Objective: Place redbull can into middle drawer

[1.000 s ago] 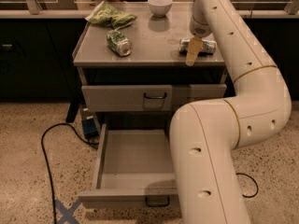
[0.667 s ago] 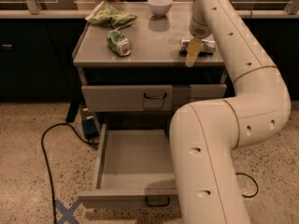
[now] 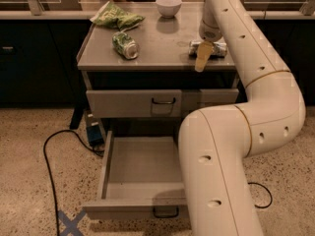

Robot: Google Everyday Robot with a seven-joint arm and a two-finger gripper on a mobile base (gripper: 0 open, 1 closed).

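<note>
The redbull can (image 3: 217, 48) is slim and silvery and lies on its side at the right of the cabinet top (image 3: 157, 48). My gripper (image 3: 202, 57) hangs straight down over the can's left end, right at it; it is open and does not hold the can. The middle drawer (image 3: 140, 168) is pulled far out below, grey and shallow, with nothing in it; its dark wire handle (image 3: 165, 213) shows at the front edge. My arm (image 3: 221, 146) covers the drawer's right side.
A stubby green can (image 3: 125, 44) lies on its side at the left of the top. A green bag (image 3: 117, 18) and a white bowl (image 3: 168, 5) stand at the back. The upper drawer (image 3: 142, 103) is closed. A black cable (image 3: 49, 156) runs over the floor at the left.
</note>
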